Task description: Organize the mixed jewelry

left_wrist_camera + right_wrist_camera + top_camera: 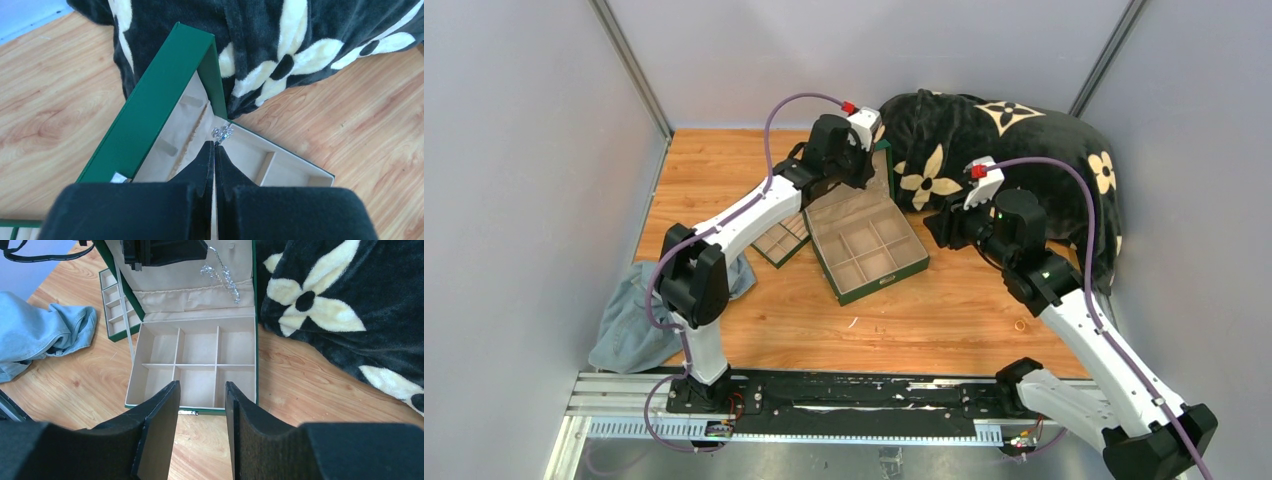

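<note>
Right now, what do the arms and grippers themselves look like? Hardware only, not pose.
Left arm and right arm: white links, black joint housings. A purple cable runs along each, ending at a red plug on a white wrist block. Small green lights show on the right arm. Left gripper and right gripper have matte black, tapering wedge fingers.

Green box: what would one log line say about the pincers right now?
left pincer: shut on silvery cluster, at lid | right pincer: open, facing green box | compartments: empty
</note>
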### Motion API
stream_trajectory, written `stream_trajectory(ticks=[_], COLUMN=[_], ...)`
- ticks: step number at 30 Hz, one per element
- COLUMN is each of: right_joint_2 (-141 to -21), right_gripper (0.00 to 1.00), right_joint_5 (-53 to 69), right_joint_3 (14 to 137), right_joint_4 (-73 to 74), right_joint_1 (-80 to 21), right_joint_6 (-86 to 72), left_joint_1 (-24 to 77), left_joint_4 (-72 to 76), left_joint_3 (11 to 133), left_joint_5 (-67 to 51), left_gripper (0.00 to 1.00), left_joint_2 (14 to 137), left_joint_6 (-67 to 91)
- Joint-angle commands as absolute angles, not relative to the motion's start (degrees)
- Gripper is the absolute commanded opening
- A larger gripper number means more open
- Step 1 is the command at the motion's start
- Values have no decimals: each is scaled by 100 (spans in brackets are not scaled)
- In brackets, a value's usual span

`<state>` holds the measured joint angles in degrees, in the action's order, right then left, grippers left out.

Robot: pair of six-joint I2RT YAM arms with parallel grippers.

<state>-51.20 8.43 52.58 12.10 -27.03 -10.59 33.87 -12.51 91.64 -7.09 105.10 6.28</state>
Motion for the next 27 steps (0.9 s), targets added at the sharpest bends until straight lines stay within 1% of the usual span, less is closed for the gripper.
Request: stream_trajectory(ticks=[1,15,20,27], right_joint_2=[-5115,-5165,-5210,-5258], right_gripper=[44,44,44,44], right_joint_5=[766,790,821,862], right_joint_3=[5300,5299,5291,5300], right_joint_4=[1336,1361,1338,1302], right_joint_1=[-2725,-2707,-2709,-2707], right_joint_6=[-929,-809,-809,-863], left_joint_1=[3368,3322,3138,3129], left_joint_4=[-1103,-1782,-1898,-2186], left_joint_3=[9384,9144,9138,9155], left_joint_5=[-690,198,122,62], left_gripper=[0,0,0,0], left_joint_2=[10643,10128,10064,10043], left_joint_6=[764,387,470,413])
